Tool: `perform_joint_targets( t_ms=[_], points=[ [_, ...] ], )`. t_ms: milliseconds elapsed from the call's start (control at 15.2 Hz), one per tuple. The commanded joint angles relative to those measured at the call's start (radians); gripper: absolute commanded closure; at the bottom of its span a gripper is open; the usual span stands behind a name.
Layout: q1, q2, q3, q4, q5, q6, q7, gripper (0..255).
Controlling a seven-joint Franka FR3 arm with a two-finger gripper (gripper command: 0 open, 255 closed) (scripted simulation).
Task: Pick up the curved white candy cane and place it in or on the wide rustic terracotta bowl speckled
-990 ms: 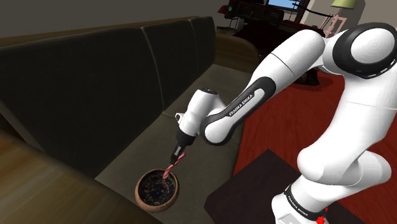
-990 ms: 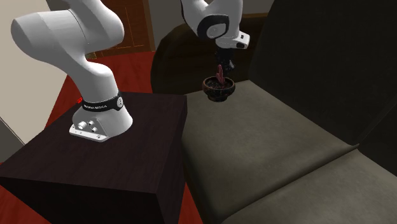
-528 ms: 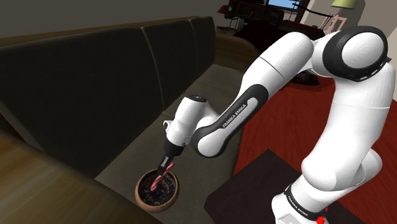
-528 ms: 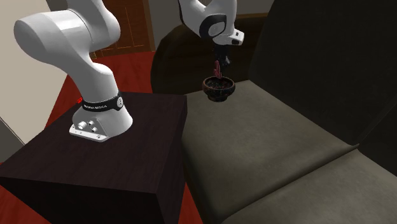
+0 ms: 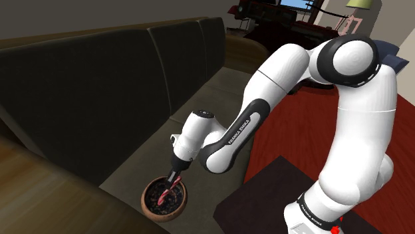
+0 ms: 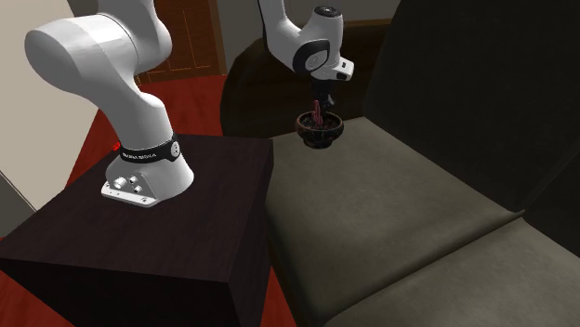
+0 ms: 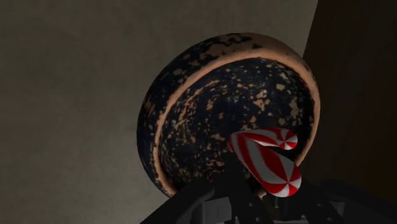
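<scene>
The all-black two-finger gripper (image 5: 175,177) is clenched on the straight end of the red-and-white striped curved candy cane (image 5: 169,189). It hangs the cane hook-down into the wide, dark bowl with an orange-brown speckled rim (image 5: 147,202), which sits on the olive-grey sofa seat (image 5: 199,139). In the wrist view the cane's hook lies over the bowl's blotched interior, nearer the rim on the side toward the sofa's armrest than the centre. The step in hand looks like the release. It is likely done best by easing the cane low enough that its hook rests on the bowl's floor, then parting the fingers without sideways drift, so the cane tips inward rather than over that near rim. The soft cushion may let the bowl rock if it is nudged, so the fingers should keep off its wall. The sofa's dark backrest (image 5: 86,100) rises just beyond the bowl, while the dark box stand (image 6: 186,223) and red floor (image 5: 286,133) lie on the arm's side. Nothing blocks a straight lift away.
</scene>
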State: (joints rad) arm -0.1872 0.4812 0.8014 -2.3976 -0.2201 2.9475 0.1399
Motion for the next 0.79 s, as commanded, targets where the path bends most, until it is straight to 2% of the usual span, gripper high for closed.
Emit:
perform_joint_targets(
  t_ms=[0,264,726],
  points=[
    [0.036,0.023,-0.042,0.007,-0.018,0.022,0.008,255],
    [0.100,0.066,-0.114,0.020,-0.046,0.063,0.019,255],
    [0.100,0.066,-0.114,0.020,-0.045,0.063,0.019,255]
  ],
)
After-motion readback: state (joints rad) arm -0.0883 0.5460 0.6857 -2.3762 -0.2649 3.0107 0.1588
